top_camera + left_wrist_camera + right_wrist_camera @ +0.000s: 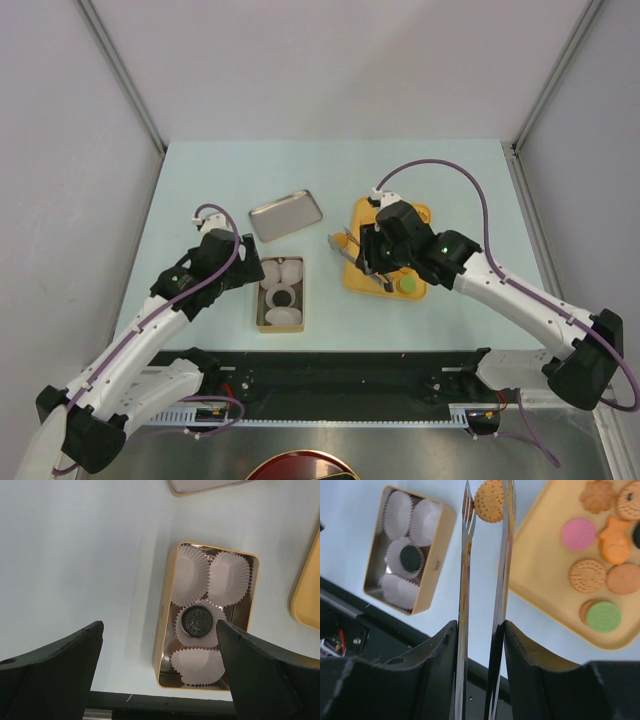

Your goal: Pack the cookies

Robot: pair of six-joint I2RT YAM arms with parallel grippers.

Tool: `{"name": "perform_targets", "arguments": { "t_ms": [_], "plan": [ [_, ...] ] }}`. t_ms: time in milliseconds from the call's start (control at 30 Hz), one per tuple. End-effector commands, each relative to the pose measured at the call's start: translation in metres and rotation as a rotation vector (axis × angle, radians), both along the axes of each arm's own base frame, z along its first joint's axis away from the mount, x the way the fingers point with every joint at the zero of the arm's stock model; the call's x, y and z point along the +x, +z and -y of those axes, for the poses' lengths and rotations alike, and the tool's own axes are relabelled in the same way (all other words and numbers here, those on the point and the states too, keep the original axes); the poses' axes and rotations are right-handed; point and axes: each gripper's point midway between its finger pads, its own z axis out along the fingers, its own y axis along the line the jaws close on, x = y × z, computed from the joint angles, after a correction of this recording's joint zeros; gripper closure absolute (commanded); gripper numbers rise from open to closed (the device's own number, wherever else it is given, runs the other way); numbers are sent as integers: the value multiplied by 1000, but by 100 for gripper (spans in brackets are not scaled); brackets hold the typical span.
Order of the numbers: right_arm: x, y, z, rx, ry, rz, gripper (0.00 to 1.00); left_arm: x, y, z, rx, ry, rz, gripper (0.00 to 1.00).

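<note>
Pale blue-green table (200, 180) with grey walls around it, pretty bare-bones setup. The right gripper (480, 627) is clamped down on a pair of metal tongs (465, 580), and because it's squeezing them, the tips are pinching a round tan cookie (490, 501) by its edges. That cookie is up in the air over bare table, just off the left edge of the yellow tray (540, 570) and on the side facing the tin (165, 630). My read is it's mid-carry from tray to tin.

The rest of the cookies (590, 575) are lying flat on the tray: pink, green, a flower shape, a fish shape and some plain brown ones. One black cookie (198, 621) is already sitting in a white paper cup (192, 575) inside the tin. The other cups I can see look empty, so packing has barely started.

The left gripper (160, 626) has its jaws spread wide with nothing in them, and hangs right beside the tin's left side. I'd guess it's parked there to steady the tin if needed, but it doesn't look like it's touching it.

The tin's lid (286, 214) is lying silvery side up further back on the table, out of the way, so the tin is open for loading.
</note>
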Motion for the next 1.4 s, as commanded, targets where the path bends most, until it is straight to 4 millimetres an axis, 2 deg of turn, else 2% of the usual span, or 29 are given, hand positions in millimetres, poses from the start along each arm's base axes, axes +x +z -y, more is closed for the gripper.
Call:
{"name": "perform_targets", "arguments": {
  "t_ms": [0, 133, 267, 533, 667, 900, 1367],
  "plan": [
    [-21, 29, -40, 112, 97, 49, 55, 7, 23, -13, 12, 58, 64, 0],
    [-37, 26, -69, 118, 169, 44, 56, 7, 24, -24, 16, 105, 51, 0],
    [-45, 23, -91, 127, 222, 42, 56, 4, 16, -24, -15, 107, 30, 0],
    [-45, 17, -125, 155, 286, 28, 56, 3, 14, -23, -25, 105, 36, 0],
    [-41, 20, -140, 176, 306, 38, 55, 3, 14, -23, -28, 99, 39, 0],
    [-41, 11, -155, 174, 344, 14, 55, 3, 12, -22, -30, 95, 38, 0],
    [-29, -1, -165, 160, 348, 7, 55, 3, 10, -20, -32, 86, 32, 0]
  ]
}}
